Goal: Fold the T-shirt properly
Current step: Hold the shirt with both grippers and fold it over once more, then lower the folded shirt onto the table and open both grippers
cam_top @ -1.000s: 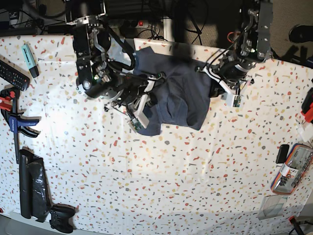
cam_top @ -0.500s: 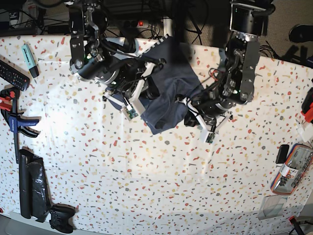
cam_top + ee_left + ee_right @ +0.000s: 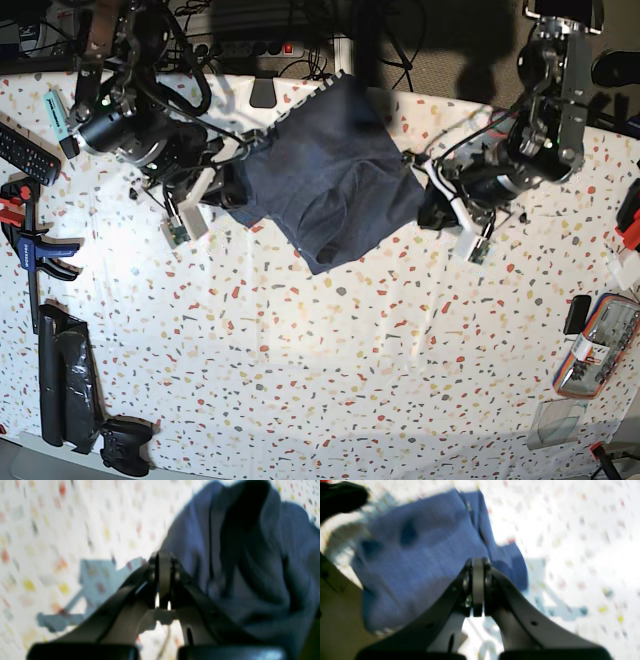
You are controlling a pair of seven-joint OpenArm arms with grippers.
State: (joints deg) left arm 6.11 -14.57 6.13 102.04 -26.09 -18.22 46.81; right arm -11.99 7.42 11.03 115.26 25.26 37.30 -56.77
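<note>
So the T-shirt (image 3: 325,190) sits bunched at the far middle of the speckled table (image 3: 330,380), one corner over the back edge. Both arms flank it, wrists angled inward and raised. The right gripper (image 3: 477,590) and left gripper (image 3: 162,580) are each clamped tight; I'd guess each pinches a shirt edge, but the blur hides it. To do this well: pull outward evenly, keeping the cloth low until flat.

Scattered along the left edge of the speckled tablecloth (image 3: 330,380): a teal marker (image 3: 61,123), a black remote (image 3: 27,152), a blue clamp (image 3: 36,247), a black bundle (image 3: 66,378), a game controller (image 3: 127,445); at right, a clear case (image 3: 598,345).
</note>
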